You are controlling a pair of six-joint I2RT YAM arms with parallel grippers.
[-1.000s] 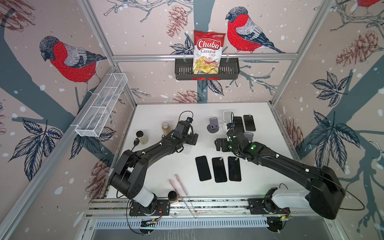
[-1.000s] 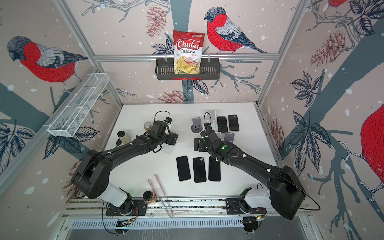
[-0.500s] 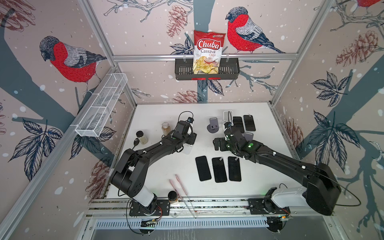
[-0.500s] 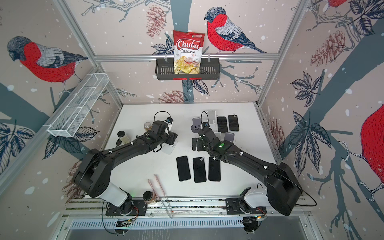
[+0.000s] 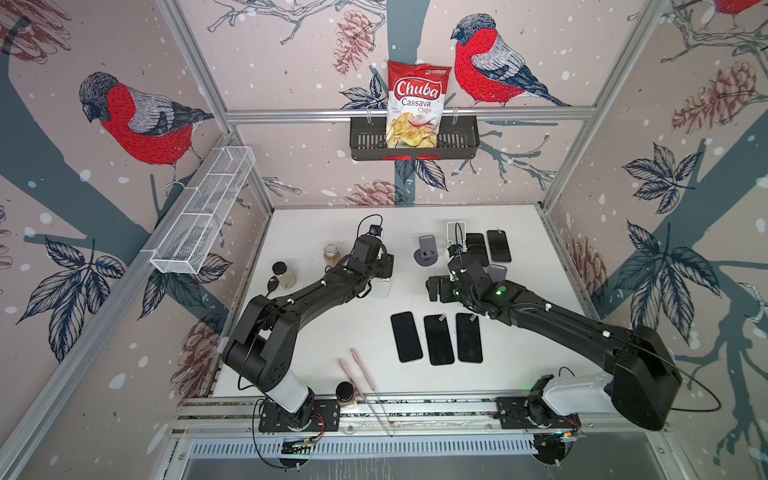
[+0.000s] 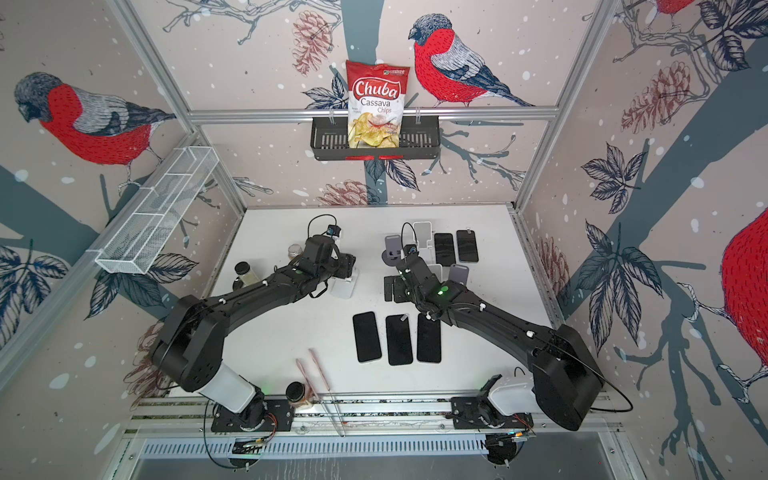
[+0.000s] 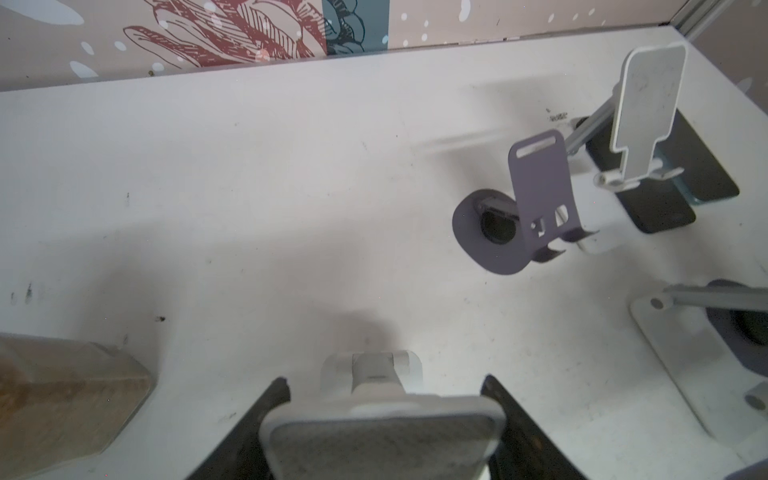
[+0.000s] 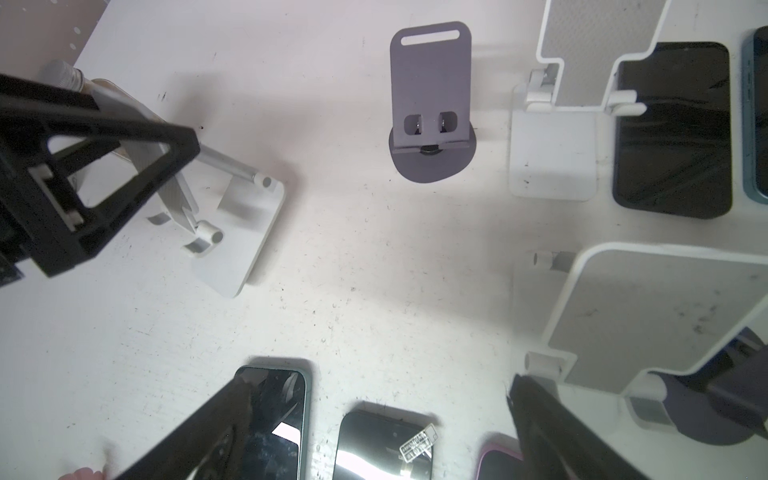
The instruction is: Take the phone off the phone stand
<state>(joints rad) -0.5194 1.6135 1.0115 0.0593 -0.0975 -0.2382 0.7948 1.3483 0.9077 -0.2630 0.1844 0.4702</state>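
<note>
Phone stand (image 7: 382,436), a white one with a grey padded plate, sits clamped between the dark fingers (image 7: 266,415) of the left gripper (image 7: 385,379) at the bottom edge of the left wrist view. Both top views hide that grip under the wrist. They show only the stand's white base, just right of the arm near the middle of the table (image 5: 332,224). The right wrist view catches this stand side-on in its upper left, base flat on the table.

All the phones in view lie flat. The three phones (image 5: 438,338) form a row at lower centre of both top views, while the right wrist view shows only their ends along its bottom edge. The two more phones (image 5: 498,245) lie at the back right. The right gripper (image 8: 380,376) hangs with jaws spread wide, empty, over bare table just behind that row.
</note>
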